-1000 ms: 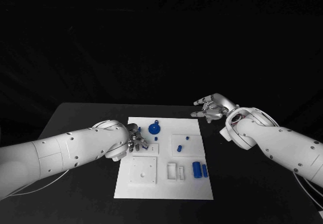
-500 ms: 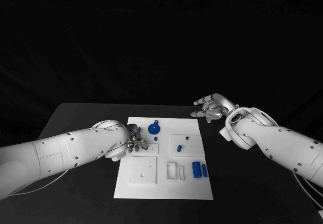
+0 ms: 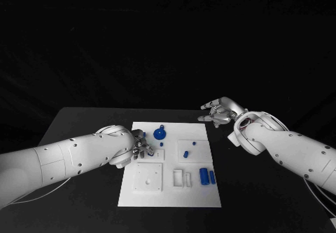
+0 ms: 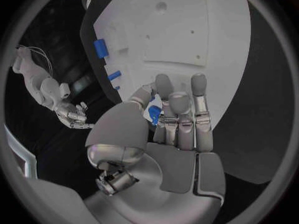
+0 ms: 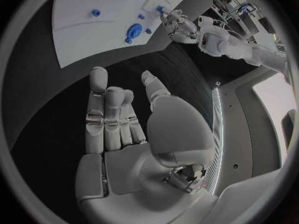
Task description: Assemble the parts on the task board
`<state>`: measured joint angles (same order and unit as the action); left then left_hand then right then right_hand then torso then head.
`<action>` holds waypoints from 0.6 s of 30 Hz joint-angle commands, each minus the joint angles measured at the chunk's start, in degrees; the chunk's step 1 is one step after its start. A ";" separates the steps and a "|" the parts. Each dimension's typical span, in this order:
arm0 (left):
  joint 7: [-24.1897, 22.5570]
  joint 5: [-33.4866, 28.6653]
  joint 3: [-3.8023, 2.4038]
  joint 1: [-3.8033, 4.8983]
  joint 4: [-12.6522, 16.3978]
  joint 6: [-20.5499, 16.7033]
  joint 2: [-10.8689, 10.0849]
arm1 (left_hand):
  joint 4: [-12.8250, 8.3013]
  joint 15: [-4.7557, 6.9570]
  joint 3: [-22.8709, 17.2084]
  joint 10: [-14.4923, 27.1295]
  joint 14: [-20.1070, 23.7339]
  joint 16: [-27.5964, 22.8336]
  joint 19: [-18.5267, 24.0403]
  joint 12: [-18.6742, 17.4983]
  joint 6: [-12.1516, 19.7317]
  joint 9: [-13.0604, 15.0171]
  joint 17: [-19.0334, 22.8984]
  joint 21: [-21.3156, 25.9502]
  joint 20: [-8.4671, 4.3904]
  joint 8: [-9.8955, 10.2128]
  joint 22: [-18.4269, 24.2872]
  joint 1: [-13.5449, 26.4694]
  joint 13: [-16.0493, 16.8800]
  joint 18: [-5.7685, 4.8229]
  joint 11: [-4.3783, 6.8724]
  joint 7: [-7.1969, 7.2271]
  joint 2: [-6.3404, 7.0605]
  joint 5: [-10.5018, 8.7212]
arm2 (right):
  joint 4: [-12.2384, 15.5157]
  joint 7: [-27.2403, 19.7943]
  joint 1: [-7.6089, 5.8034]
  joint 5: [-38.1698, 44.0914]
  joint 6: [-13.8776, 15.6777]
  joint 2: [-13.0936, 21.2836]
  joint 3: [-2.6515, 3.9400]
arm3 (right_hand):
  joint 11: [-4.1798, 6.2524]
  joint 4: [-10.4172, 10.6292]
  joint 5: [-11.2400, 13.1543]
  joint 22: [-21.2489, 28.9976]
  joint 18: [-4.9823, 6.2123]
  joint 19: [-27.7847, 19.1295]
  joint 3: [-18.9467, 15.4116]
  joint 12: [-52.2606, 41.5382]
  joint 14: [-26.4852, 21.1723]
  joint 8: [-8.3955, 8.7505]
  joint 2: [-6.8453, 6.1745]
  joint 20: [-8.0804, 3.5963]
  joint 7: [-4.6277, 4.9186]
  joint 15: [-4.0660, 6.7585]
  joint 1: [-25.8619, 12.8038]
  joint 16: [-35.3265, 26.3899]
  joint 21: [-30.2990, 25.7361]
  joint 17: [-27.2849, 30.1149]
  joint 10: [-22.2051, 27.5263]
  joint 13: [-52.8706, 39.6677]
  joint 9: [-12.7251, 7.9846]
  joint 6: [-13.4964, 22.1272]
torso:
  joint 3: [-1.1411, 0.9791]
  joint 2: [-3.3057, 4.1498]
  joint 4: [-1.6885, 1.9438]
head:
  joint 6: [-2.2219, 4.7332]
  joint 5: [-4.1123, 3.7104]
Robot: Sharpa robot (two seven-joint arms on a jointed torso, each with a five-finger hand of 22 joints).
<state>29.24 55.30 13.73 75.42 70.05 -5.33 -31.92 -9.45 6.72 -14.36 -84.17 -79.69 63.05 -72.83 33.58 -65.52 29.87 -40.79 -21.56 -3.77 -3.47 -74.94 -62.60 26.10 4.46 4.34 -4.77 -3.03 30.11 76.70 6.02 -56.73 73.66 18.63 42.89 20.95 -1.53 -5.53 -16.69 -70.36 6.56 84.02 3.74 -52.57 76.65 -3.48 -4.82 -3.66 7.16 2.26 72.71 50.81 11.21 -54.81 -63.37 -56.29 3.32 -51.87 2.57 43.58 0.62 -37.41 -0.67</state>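
Left robot hand (image 4: 168,129) pinches a small blue part (image 4: 154,113) — seemingly a peg — over the task board's (image 3: 203,194) left side; next comes seating it. Right robot hand (image 3: 218,112) hovers empty, fingers apart, beyond the board.

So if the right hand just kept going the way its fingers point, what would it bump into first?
Probably the task board. The right hand hangs empty over bare black table, its fingers aimed toward the board's edge. Nothing shows in between, though depth is hard to judge.
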 commanded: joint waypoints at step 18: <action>-0.39 0.19 -0.01 -0.06 -0.57 2.43 0.66 | 0.67 -0.19 0.32 -2.55 -0.71 2.34 -0.31 1.71 -15.50 20.69 -2.31 -0.25 2.12 -0.42 -1.08 1.18 0.54 2.51 0.48 7.74 -1.60 -0.24 | -0.38 -0.48 0.03 -0.45 -0.50 -0.31 0.04 | 0.36 -0.21 -1.79 0.12 1.15 1.88 0.25 -0.36 0.20 0.14 0.24 -0.01 -0.08 0.40 -0.61 0.25 -0.17 0.08 0.04 0.08 0.04 -0.64 | 0.05 0.01 0.04 | -0.15 -0.08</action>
<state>29.26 55.49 13.71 75.44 69.38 -4.14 -31.49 -9.09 6.54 -14.11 -84.03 -80.27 65.19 -73.19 35.11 -65.64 31.10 -43.16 -21.56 -1.94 -3.66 -74.92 -61.45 26.59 5.96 4.48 -4.71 -4.31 29.88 76.33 6.02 -56.73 73.42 18.62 42.66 20.96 -1.53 -5.69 -18.20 -70.30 6.54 84.02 3.90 -52.57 76.83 -3.48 -4.60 -3.66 6.98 2.44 72.49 50.81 11.21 -54.81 -63.37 -56.22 3.32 -52.05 2.63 43.57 0.65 -37.56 -0.76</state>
